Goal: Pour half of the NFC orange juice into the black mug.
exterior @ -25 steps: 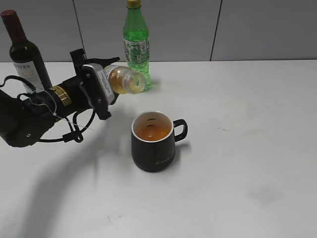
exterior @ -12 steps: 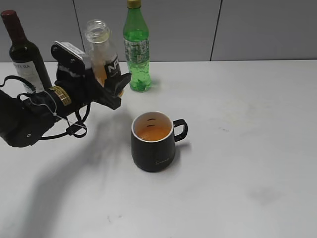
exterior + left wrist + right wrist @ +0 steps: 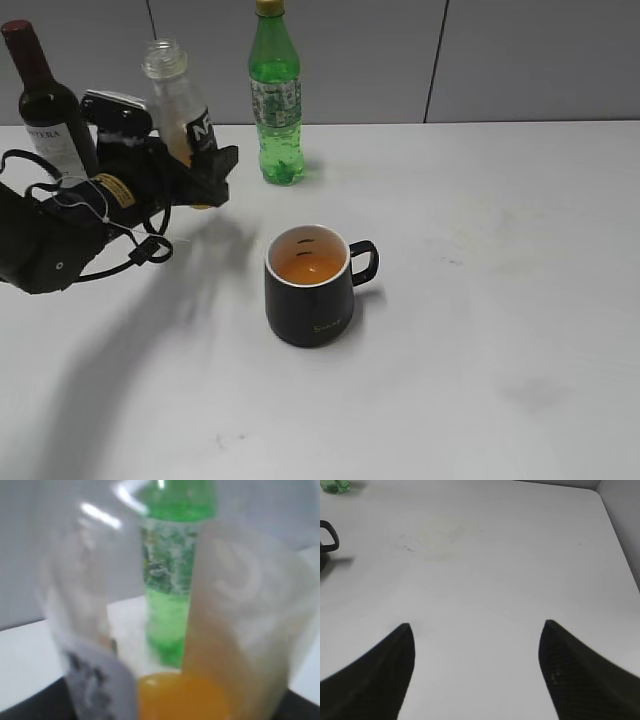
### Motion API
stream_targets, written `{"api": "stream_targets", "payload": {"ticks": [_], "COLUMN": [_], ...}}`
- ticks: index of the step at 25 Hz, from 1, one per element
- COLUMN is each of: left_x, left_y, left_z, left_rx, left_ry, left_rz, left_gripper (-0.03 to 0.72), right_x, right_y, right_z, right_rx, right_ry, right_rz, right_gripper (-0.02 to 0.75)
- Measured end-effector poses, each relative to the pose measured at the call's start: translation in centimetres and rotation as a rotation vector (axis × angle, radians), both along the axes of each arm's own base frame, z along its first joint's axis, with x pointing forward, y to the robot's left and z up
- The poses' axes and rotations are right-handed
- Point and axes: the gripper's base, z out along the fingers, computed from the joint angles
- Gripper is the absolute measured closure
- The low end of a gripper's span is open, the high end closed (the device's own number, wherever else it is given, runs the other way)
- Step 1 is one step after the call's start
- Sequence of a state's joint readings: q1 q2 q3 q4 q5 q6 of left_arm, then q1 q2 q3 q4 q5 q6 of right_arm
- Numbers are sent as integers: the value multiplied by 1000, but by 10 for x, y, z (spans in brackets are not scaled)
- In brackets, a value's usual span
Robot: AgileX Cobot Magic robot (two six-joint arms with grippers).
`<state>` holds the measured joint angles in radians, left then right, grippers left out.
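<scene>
The NFC orange juice bottle is upright and uncapped at the left, with a low level of orange liquid. My left gripper is shut on its lower body. In the left wrist view the bottle fills the frame, blurred, with orange juice at the bottom. The black mug stands in the middle of the table, handle to the right, with orange juice inside. It is to the right of and nearer than the held bottle. My right gripper is open over bare table, with the mug handle at that view's far left edge.
A dark wine bottle stands at the back left, close behind my left arm. A green soda bottle stands at the back, right of the held bottle. The white table runs to a grey wall.
The juice bottle has swung from tipped on its side toward the mug to upright. My left gripper has drawn back to the left, away from the mug.
</scene>
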<state>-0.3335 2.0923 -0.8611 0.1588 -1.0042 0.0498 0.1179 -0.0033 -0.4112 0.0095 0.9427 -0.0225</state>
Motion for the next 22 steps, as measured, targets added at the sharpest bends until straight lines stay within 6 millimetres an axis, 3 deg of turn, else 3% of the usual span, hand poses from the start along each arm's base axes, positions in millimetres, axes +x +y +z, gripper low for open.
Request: {"api": "stream_targets", "payload": {"ticks": [8, 13, 22], "left_x": [17, 25, 31], "left_y": [34, 34, 31], "left_z": [-13, -32, -45], "left_rx": [-16, 4, 11], "left_ry": [41, 71, 80], "left_rz": [148, 136, 127], "left_gripper": [220, 220, 220], "right_x": [0, 0, 0], "right_y": [0, 0, 0], "right_z": [0, 0, 0], "right_rx": [0, 0, 0], "right_ry": [0, 0, 0], "right_rz": [0, 0, 0], "right_gripper": [150, 150, 150]}}
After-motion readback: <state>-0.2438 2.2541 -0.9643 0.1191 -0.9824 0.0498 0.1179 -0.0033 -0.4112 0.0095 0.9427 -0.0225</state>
